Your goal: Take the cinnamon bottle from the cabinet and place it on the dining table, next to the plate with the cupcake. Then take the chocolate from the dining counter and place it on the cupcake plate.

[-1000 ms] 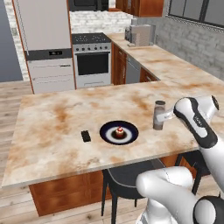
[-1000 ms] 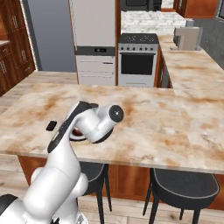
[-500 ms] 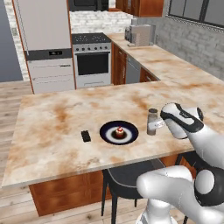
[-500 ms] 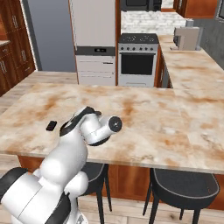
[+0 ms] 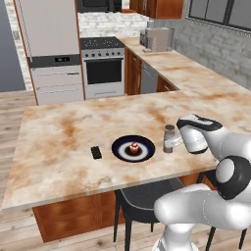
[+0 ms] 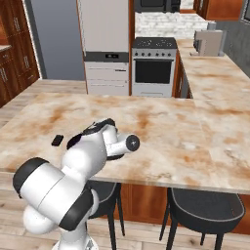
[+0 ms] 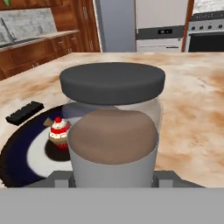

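hand view: end effector (image 7: 112,177) grips cinnamon bottle (image 7: 113,127) beside plate (image 7: 19,148).

Kitchen: oven (image 5: 102,71), stone island (image 5: 59,142).

The tool (image 5: 172,143) lowered the cinnamon bottle (image 5: 169,138) beside the plate (image 5: 133,148).
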Controlling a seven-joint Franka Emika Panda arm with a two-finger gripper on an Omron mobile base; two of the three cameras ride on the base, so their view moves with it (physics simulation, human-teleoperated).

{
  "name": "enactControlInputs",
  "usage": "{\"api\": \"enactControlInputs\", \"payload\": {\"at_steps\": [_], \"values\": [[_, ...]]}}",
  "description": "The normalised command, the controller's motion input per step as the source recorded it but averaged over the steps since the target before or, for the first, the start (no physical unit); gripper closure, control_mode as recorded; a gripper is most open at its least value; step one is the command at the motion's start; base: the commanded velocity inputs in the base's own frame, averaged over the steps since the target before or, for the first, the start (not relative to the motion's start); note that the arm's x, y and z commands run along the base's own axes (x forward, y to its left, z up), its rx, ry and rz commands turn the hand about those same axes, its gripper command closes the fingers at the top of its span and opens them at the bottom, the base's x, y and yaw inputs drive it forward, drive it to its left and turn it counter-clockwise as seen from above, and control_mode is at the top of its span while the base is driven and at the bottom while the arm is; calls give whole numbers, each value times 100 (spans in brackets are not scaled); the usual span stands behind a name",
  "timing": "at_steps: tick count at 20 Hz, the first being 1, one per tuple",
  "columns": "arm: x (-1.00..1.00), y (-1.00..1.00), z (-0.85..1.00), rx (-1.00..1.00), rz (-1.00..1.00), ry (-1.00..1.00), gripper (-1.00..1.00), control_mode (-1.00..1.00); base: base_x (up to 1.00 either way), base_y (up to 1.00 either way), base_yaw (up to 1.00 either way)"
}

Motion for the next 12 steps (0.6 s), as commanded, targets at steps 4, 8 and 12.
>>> {"api": "enactControlInputs", "payload": {"at_steps": [4,8,12], "values": [[29,0,-20,0,0,-5,100,-100,0,0,0],[10,0,-21,0,0,-5,100,-100,0,0,0],[3,0,-9,0,0,-5,100,-100,0,0,0]]}}
